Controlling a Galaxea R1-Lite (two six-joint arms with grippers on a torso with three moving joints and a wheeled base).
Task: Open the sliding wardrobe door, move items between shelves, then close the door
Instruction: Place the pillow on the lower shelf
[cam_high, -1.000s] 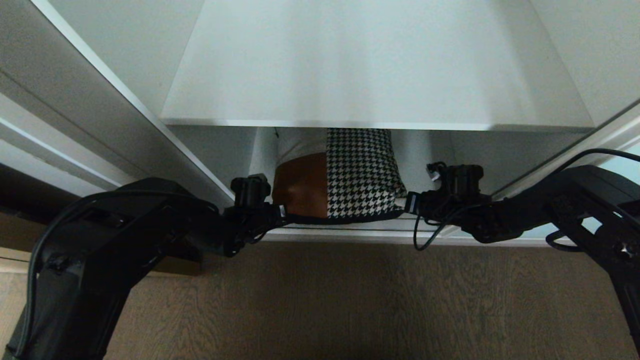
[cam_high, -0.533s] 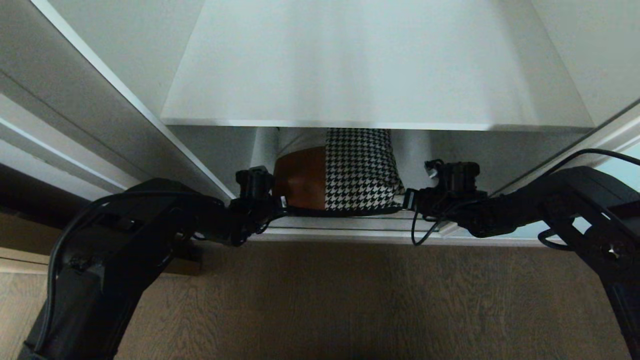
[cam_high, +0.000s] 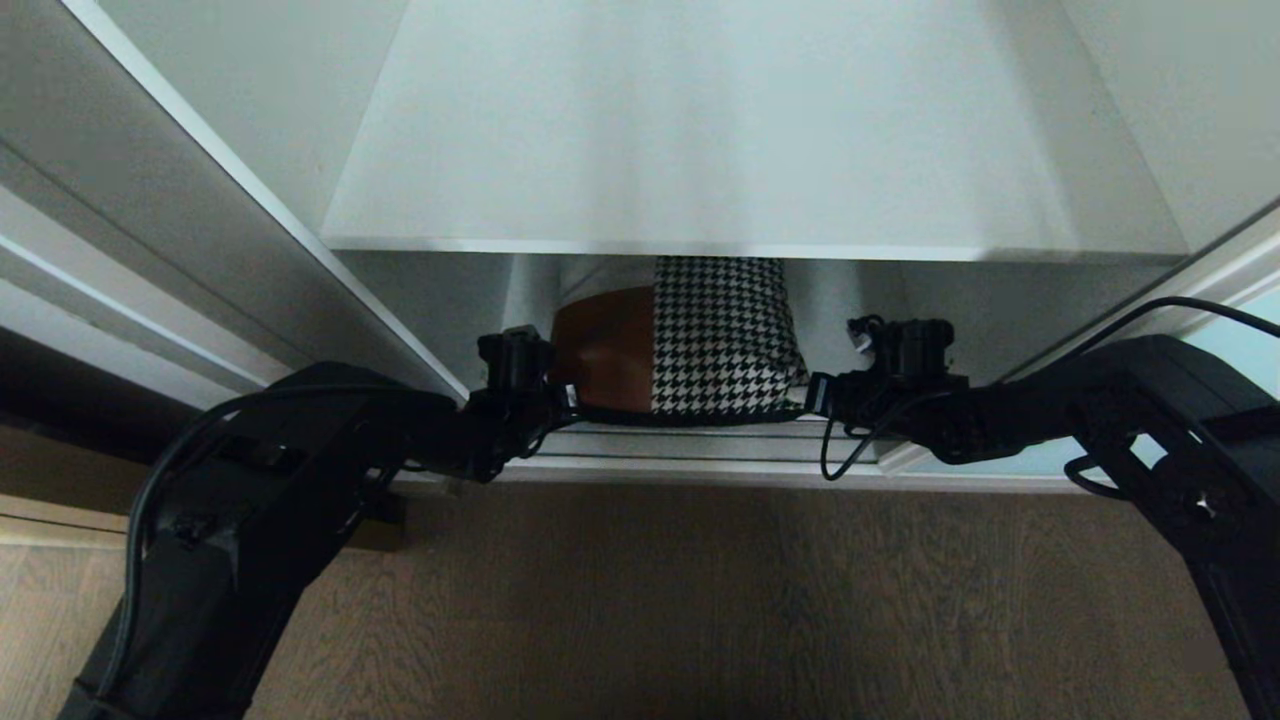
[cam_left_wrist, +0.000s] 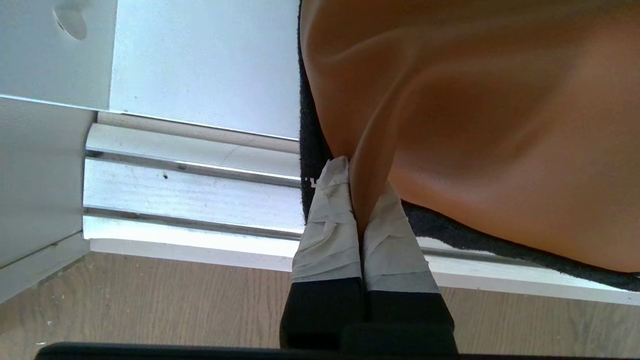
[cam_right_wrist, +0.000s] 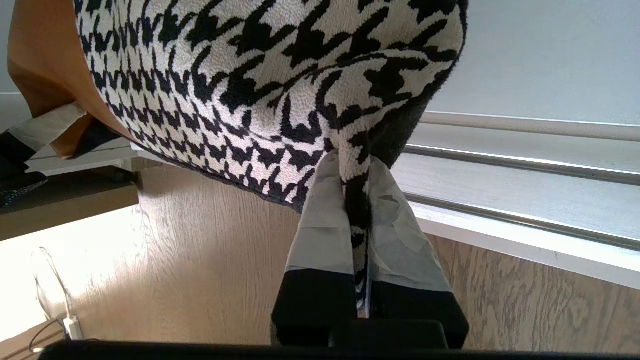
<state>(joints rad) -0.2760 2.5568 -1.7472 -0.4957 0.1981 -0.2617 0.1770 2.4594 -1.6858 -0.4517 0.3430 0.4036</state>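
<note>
We've got the cushion bag (cam_high: 685, 335) pinched at both near corners, just under the white shelf (cam_high: 750, 150). Left gripper (cam_left_wrist: 356, 200) jaws are clamped on the tan leather corner. Right gripper (cam_right_wrist: 356, 200) jaws are clamped on the houndstooth corner above the door track (cam_high: 700, 445).

Bag (cam_high: 690, 340) on lower shelf (cam_high: 850, 310), under upper shelf (cam_high: 740, 150), behind door track (cam_high: 690, 440).

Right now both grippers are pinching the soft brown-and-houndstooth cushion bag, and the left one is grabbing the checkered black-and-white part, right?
Not quite. Both grippers do pinch the soft tan-brown leather and black-and-white houndstooth cushion bag, but the left gripper is shut on the tan-brown leather part, as the left wrist view shows. The right gripper has the houndstooth corner.
</note>
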